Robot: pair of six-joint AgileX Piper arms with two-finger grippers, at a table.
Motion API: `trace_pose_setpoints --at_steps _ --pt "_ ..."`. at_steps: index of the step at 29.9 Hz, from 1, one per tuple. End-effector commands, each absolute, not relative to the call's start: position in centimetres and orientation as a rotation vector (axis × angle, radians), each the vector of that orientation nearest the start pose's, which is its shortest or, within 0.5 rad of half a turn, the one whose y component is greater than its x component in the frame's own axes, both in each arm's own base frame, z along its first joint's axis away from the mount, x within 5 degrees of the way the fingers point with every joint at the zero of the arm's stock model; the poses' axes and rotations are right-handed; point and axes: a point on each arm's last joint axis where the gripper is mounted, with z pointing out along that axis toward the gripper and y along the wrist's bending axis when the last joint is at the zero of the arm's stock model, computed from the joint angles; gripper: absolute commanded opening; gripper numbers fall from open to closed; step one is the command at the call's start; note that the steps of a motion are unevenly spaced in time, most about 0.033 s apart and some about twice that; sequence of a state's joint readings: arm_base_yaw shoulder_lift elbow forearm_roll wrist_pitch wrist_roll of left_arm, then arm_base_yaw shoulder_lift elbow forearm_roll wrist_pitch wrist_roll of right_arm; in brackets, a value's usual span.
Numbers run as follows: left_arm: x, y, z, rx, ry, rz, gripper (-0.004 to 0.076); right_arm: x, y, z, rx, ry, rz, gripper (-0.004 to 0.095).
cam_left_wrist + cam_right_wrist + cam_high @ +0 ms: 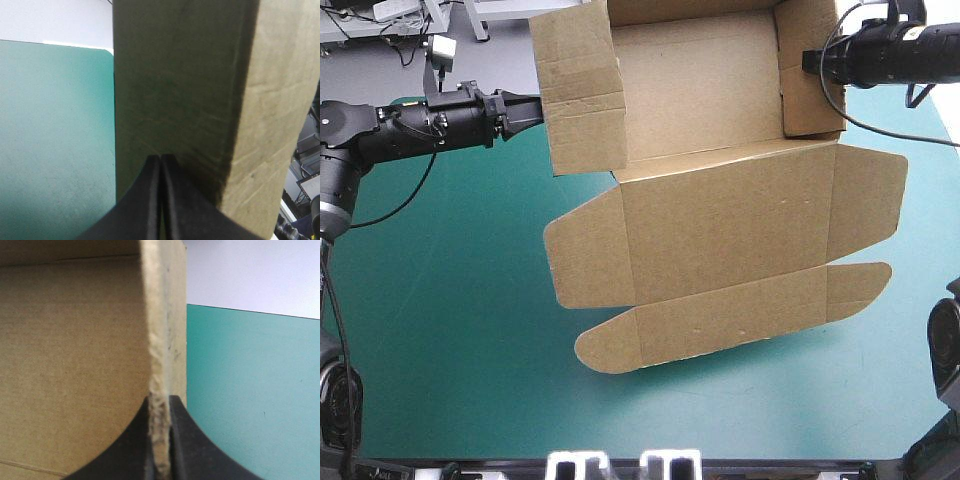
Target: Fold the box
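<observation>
The brown box point(720, 220) is held up above the teal-green desk point(450, 330), filling the centre and upper right of the high view's frame. Its far part, at the top of the frame, forms an open tray with a side wall raised at each end. The lid hangs open toward the lower centre: a wide panel with a round-cornered flap on each side, then a narrow strip with rounded ends nearest the bottom.

The left gripper point(538, 108) reaches in from the upper left of the frame and is clenched on the tray's left wall. In its wrist view the black fingers point(140, 210) are pressed together to a thin slit, and the wall rises straight ahead of their tips.

The right gripper point(807, 62) comes in from the upper right and grasps the tray's right wall. Its wrist view shows the board's rough cut edge pinched between the two fingers point(187, 450), the tray's inside on one side and bare desk cover on the other.
</observation>
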State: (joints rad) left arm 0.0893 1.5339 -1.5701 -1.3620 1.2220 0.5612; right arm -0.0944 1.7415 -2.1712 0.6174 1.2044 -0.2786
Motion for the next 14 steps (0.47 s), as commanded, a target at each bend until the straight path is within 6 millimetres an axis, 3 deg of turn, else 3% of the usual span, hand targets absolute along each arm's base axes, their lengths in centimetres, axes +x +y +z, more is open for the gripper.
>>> trace_pose_setpoints --at_steps 1,7,14 --pt "28.9 -6.4 47.4 0.372 1.82 -1.473 -0.001 34.5 1.8 52.0 -0.23 1.975 0.567 -0.0021" --pt "29.1 -6.3 47.4 0.357 1.812 -1.459 -0.001 35.1 2.1 51.6 -0.235 1.983 0.577 -0.0021" --pt "29.1 -6.3 47.4 0.367 1.805 -1.448 -0.001 36.0 4.1 51.0 -0.27 1.971 0.602 -0.0021"
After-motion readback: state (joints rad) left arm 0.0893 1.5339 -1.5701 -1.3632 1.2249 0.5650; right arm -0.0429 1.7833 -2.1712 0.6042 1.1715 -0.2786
